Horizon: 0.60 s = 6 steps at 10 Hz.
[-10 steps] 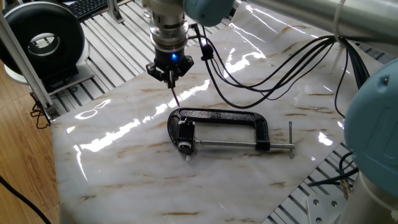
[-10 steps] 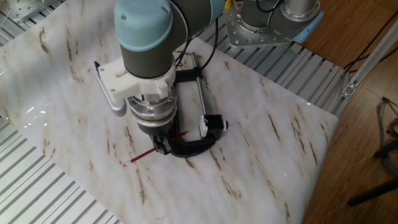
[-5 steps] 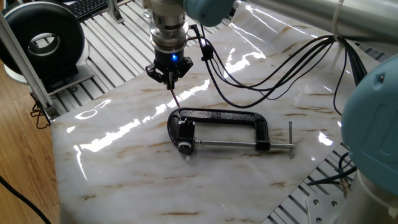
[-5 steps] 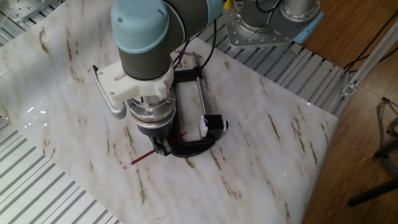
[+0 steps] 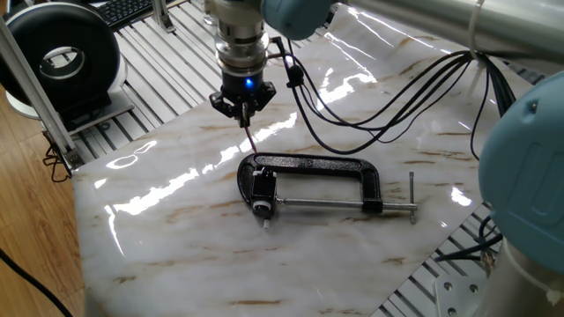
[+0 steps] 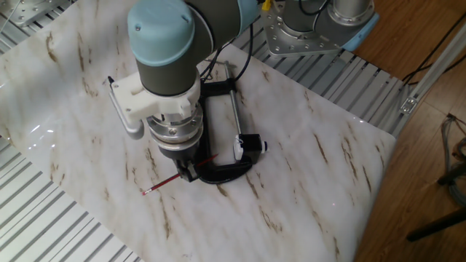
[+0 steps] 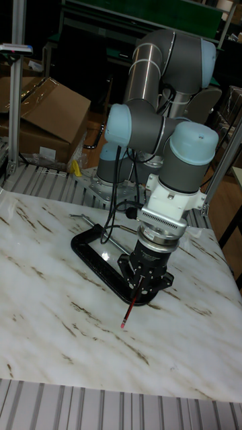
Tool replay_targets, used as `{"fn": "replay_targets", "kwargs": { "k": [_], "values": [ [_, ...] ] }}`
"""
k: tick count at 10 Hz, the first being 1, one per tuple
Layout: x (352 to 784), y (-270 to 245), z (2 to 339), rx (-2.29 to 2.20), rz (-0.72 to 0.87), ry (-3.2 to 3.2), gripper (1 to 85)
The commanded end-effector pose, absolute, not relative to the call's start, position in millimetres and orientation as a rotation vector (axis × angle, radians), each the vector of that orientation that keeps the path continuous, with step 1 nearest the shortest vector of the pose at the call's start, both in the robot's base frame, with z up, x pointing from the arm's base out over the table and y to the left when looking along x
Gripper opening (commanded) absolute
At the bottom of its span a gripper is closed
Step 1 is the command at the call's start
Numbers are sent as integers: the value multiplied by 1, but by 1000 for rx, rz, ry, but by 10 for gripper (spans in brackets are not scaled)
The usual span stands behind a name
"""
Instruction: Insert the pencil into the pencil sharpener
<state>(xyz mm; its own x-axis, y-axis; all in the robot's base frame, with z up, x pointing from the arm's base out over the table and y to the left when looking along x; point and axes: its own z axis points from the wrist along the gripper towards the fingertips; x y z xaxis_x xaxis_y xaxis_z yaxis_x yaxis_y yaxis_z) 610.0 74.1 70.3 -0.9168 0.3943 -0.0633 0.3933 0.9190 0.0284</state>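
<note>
A: So where is the pencil [image 6: 169, 181]?

B: Held in the claw [image 6: 188, 171], gripped partway along and roughly level, well above the counter [image 6: 306, 175]. It hangs just beside the bend of the clamp [image 5: 310, 165].

A: And the pencil sharpener [image 5: 261, 187]?

B: Pinned in the clamp, pale round end facing away from the pencil's side in one fixed view. I cannot tell which end has the hole.

A: Which step is this?

B: Carrying, I judge; nothing is inserted yet.

A: Next?

B: Probably bringing the pencil round to the hole, lining its tip up with it, then pushing straight in along its length.
</note>
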Motion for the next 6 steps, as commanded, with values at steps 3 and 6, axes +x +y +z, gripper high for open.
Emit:
{"fn": "replay_targets", "kwargs": {
  "k": [3, 6],
  "values": [
    [600, 56, 61, 739, 14, 2997, 10],
    [609, 55, 61, 762, 48, 2954, 10]
  ]
}}
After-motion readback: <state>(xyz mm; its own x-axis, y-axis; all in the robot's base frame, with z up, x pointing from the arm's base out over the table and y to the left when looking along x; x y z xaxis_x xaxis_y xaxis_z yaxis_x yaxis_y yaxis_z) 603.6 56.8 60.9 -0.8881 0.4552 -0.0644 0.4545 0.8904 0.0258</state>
